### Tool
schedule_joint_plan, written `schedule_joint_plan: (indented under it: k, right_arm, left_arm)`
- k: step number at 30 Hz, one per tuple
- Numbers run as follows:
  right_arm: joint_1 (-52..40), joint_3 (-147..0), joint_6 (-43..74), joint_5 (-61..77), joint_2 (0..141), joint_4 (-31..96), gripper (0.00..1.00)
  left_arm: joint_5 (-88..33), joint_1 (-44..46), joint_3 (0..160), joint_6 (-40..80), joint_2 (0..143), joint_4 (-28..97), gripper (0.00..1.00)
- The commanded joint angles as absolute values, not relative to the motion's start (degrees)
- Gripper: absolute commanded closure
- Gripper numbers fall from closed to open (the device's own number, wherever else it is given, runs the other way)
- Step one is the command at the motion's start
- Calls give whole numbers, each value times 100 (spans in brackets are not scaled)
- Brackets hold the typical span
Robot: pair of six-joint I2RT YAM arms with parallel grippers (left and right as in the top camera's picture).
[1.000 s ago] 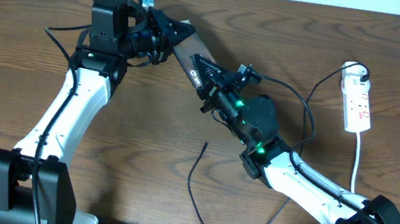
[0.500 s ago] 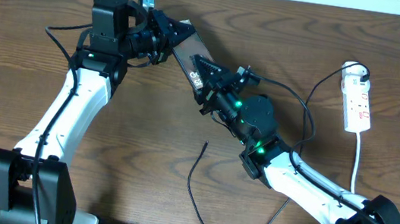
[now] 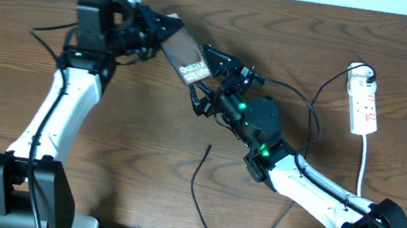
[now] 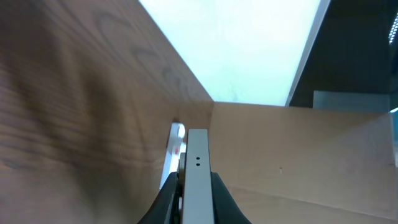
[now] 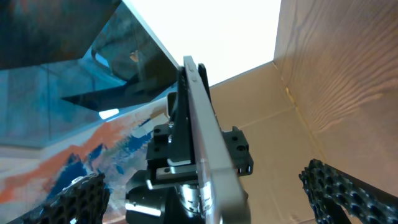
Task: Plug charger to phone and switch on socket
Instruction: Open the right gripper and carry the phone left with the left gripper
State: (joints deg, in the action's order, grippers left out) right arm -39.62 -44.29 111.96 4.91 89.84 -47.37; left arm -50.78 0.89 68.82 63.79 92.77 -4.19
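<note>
Our left gripper is clamped on the phone, a stiff, slippery slab that we judge is best pinched by its frame edges. Just right of the phone our right gripper gapes wide and empty. Below the phone lies the charger, limp and light, probably best taken just behind its tip.

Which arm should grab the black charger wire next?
Right, probably. The left gripper is shut on the phone, holding it up. The right gripper is open and empty, and the charger lies on the table nearer that arm.
</note>
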Motion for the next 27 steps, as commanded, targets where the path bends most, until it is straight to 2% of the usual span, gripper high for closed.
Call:
schedule_joint_plan:
  k: [1,7,15,20,22,27]
  right_arm:
    - [-3979,-4504,10418,467,8969,-4731,1]
    - [-3975,-4504,9920,467,8969,-4733,1]
    - [-3972,-4504,7463,840,8969,-4733,1]
    - [-3955,-4604,6941,1168,8969,-4534,1]
    - [-3903,-4871,6838,1415,8969,-3852,1]
    - [-3830,-6213,5996,1656,8969,-727,1]
  left_arm:
    - [-5811,-475,6877,5913,9153,-484,93]
    - [-7013,-1417,6877,5404,9153,-484,93]
    - [-8718,-2471,6877,4668,9153,-486,93]
    - [-8986,-2685,6877,4351,9153,-486,93]
    - [-9002,-2683,6877,4250,9153,-486,92]
    - [-9000,-2683,6877,4112,9153,-486,93]
